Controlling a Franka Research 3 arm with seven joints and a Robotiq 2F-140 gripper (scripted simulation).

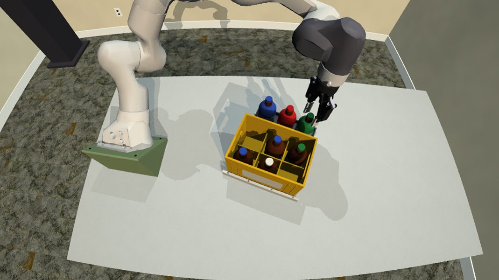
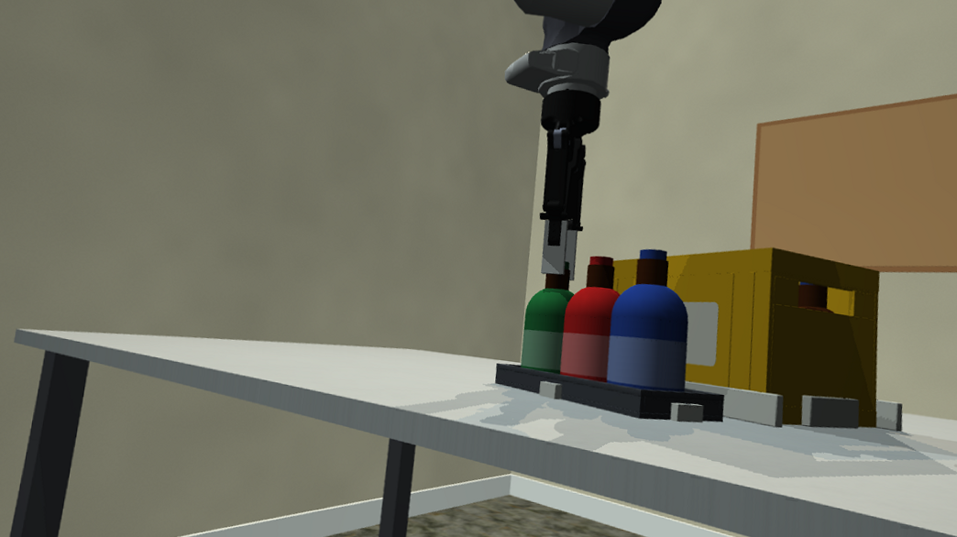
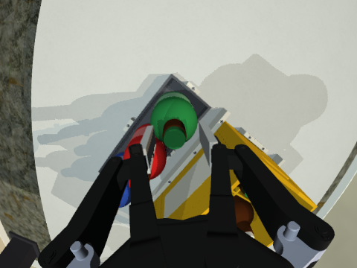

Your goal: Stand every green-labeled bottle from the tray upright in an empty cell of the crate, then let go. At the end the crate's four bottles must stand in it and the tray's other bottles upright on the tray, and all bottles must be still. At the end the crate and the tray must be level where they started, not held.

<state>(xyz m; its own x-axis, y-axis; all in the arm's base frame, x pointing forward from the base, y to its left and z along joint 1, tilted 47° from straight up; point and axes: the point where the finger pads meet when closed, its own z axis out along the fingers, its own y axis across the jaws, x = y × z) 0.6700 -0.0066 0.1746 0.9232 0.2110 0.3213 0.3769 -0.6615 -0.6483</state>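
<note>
Okay, green-labeled bottle (image 1: 306, 125) (image 2: 546, 312) (image 3: 172, 108) was upright at one end of the tray (image 1: 314, 133) (image 2: 569, 391) (image 3: 178, 85), no cell reached. Gripper (image 1: 312, 115) (image 2: 558, 269) (image 3: 177, 132) was part-open, holding nothing, fingers low at the bottle's neck, one on each side in the wrist view; contact couldn't be confirmed. Step in hand looked like lining up the pick. Next move likely called for a bit more descent if needed, closing on the neck, then a straight lift high enough to pass the crate wall. Red bottle (image 1: 287, 118) (image 2: 589, 314) (image 3: 159, 160) stood right beside it, close to one finger, so a sideways drift could have tipped it. Blue bottle (image 1: 267, 109) (image 2: 649, 322) (image 3: 124, 195) was upright past the red. Crate (image 1: 235, 169) (image 2: 819, 352) (image 3: 234, 139) sat just beside the tray, four brown bottles (image 1: 275, 146) (image 2: 811, 296) (image 3: 243, 210) inside. Two cells were free, diagonally apart: one tray-side corner, one opposite corner. Dividers and neighboring necks probably left little slack for lowering.
</note>
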